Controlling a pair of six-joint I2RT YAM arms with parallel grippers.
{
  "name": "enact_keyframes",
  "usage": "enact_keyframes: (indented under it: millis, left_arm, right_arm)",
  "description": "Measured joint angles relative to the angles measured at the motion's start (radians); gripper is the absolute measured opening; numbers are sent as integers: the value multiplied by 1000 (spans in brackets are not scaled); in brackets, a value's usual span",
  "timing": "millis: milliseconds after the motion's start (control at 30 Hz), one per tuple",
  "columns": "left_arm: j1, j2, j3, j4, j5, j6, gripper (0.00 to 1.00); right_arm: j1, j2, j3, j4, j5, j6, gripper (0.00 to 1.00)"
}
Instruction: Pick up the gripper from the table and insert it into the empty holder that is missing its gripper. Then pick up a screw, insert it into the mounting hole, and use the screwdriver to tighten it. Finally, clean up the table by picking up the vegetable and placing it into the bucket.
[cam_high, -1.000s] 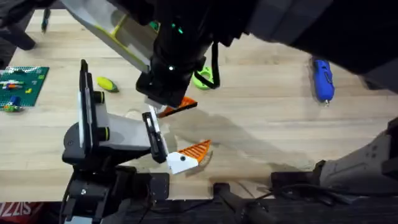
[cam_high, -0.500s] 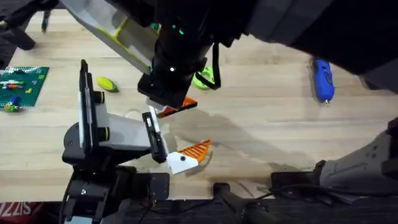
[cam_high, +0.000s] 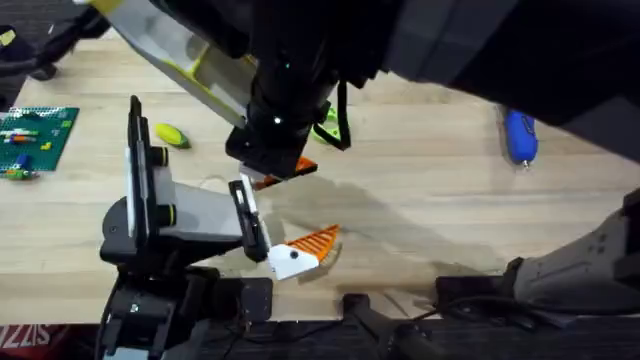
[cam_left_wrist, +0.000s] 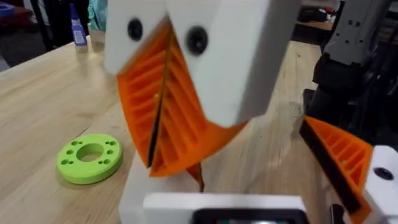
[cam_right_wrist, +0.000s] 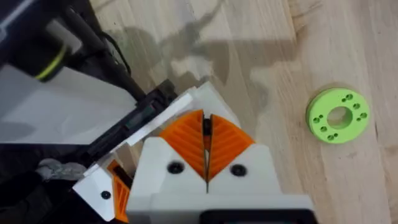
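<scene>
We judge that the left end effector (cam_high: 285, 213) lies still near the surface's (cam_high: 430, 200) front edge, fingers wide apart, to offer up the holder with the gripper in it. The right end effector (cam_right_wrist: 206, 146) hovers just above it, orange pads (cam_left_wrist: 177, 118) pressed together. We cannot tell whether the gripper sits between them.
</scene>
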Motion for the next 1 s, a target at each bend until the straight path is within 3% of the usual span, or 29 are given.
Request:
enact_keyframes:
  millis: [167,200,367,433,667,733,833,933,1000]
  left_arm:
    - [0,0,0,0,0,0,985]
    - [0,0,0,0,0,0,985]
    - [0,0,0,0,0,0,985]
    - [0,0,0,0,0,-1,985]
    - [0,0,0,0,0,-1,980]
    - [0,0,0,0,-4,-5,853]
    - [1,0,0,0,-7,-7,515]
    - [1,0,0,1,-8,-4,320]
    - [1,0,0,1,-7,-3,110]
  right_arm:
    - [0,0,0,0,0,0,18]
    - [0,0,0,0,0,2,74]
    - [-3,0,-1,-6,7,7,576]
    - [-9,0,-1,-8,13,8,700]
    - [-13,0,-1,-7,21,8,772]
    - [-13,0,-1,-9,18,8,783]
    - [-13,-3,-1,-16,18,7,869]
    - [-13,-10,-2,-23,21,3,985]
    - [-15,-12,-2,-22,22,3,992]
